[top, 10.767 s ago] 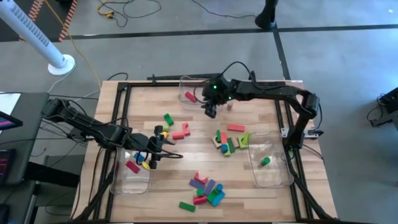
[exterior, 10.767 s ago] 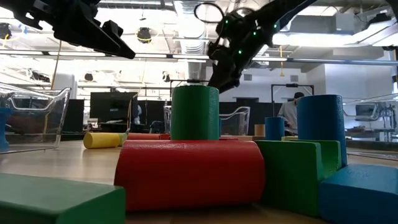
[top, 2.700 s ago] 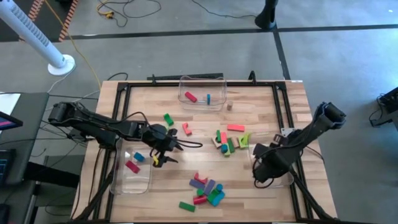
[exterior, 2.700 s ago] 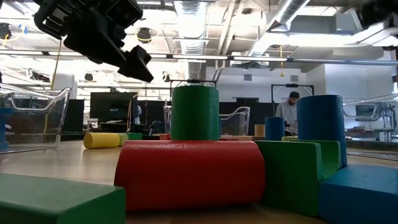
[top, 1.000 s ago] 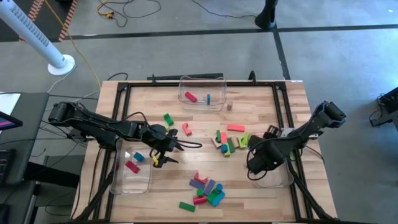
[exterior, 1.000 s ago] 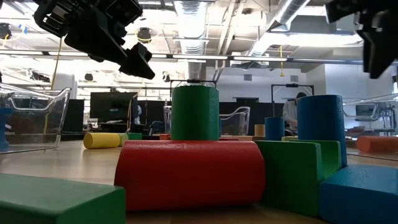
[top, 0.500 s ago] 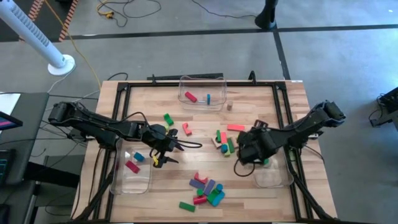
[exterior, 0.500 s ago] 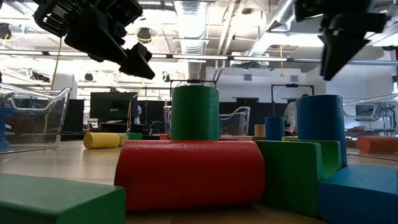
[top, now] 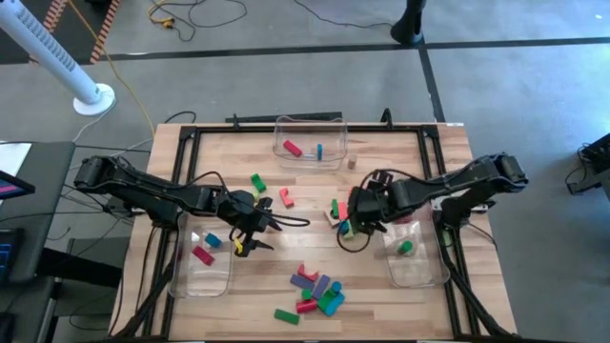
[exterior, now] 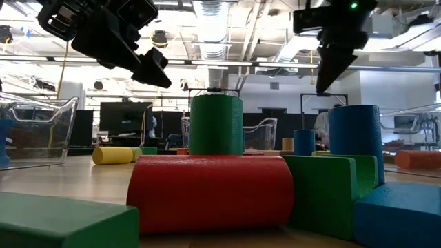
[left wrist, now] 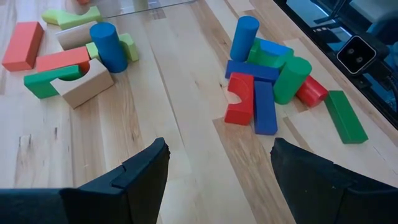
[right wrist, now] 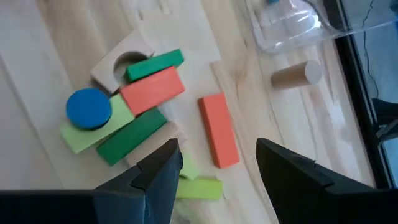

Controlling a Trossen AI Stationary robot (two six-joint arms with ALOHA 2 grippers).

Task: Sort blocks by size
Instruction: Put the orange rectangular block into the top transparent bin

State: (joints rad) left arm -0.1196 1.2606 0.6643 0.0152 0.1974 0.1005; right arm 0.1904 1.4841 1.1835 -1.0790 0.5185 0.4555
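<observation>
Loose blocks lie on the wooden table in two heaps. The middle heap [right wrist: 124, 106] has a blue cylinder [right wrist: 89, 108], green bars, salmon bars and a tan arch. The near heap [left wrist: 267, 81] holds red, blue and green pieces. My right gripper [top: 351, 227] hangs open above the middle heap, tipped downward, with nothing between its fingers [right wrist: 217, 158]. My left gripper [top: 255, 233] stands open over bare wood left of centre, also holding nothing [left wrist: 217, 155]. A single salmon bar [right wrist: 218, 129] lies flat and a tan cylinder [right wrist: 297, 74] stands upright apart from the heaps.
Three clear bins stand on the table. The far bin [top: 309, 143] holds a red and a blue block. The left bin [top: 202, 262] holds two blocks. The right bin [top: 419, 262] holds a green block [top: 406, 249]. A green block [top: 257, 181] and a salmon one [top: 285, 197] lie left of centre.
My right gripper has swung from over the right bin toward the table's left and a little toward its far edge, and now hangs over the middle heap. Its wrist has turned on the way and it has stayed open.
</observation>
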